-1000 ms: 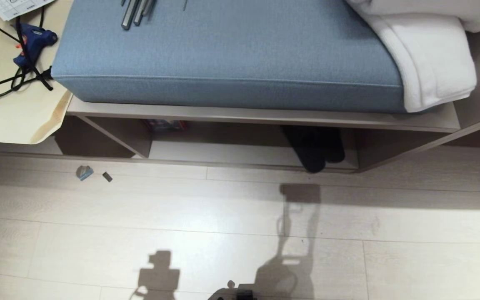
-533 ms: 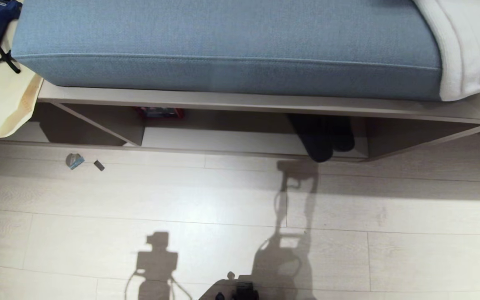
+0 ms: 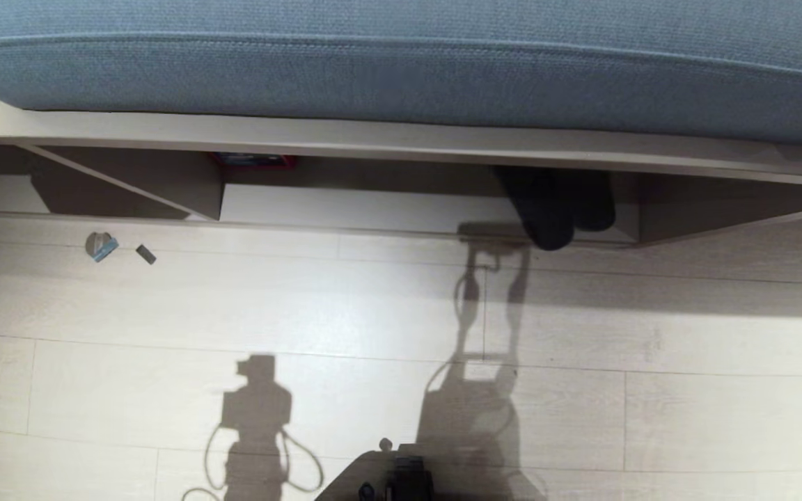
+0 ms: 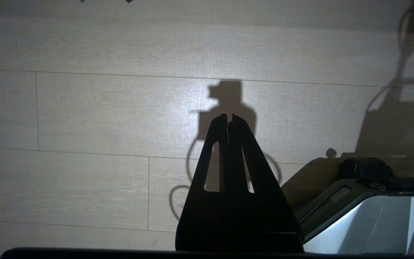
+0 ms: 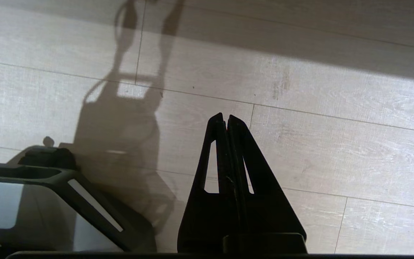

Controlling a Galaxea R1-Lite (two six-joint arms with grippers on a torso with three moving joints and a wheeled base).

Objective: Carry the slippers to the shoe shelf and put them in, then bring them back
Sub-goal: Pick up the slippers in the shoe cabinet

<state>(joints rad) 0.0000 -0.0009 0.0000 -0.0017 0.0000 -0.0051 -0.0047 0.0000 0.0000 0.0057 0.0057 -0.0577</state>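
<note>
A pair of dark slippers [image 3: 557, 212] lies side by side inside the shoe shelf [image 3: 373, 209], a low, wide cubby beneath a bench topped with a blue cushion [image 3: 401, 62]. The slippers sit at the right end of the cubby's pale base board, close to its right wall, their near ends reaching the front edge and the nearer one poking slightly past it. A slanted divider [image 3: 164, 184] closes the cubby on the left, and a small red and blue object [image 3: 251, 160] rests deep at the back near that divider; what it is cannot be told.

Neither arm appears in the head view. The left gripper [image 4: 230, 117] hangs above the pale wood-plank floor [image 3: 164, 390], its fingers pressed together and holding nothing. The right gripper [image 5: 225, 117] hangs likewise over the floor, its fingers closed tip to tip and empty. Both are well apart from the slippers and the shelf. A corner of the robot's dark base [image 3: 387, 480] shows at the lower edge of the head view and beside each gripper in the wrist views.

Two small scraps [image 3: 101, 245] lie on the floor in front of the shelf, off to the left. Shadows of the robot's arms and head fall across the planks, one long shadow reaching up to the front edge of the cubby just beside the slippers.
</note>
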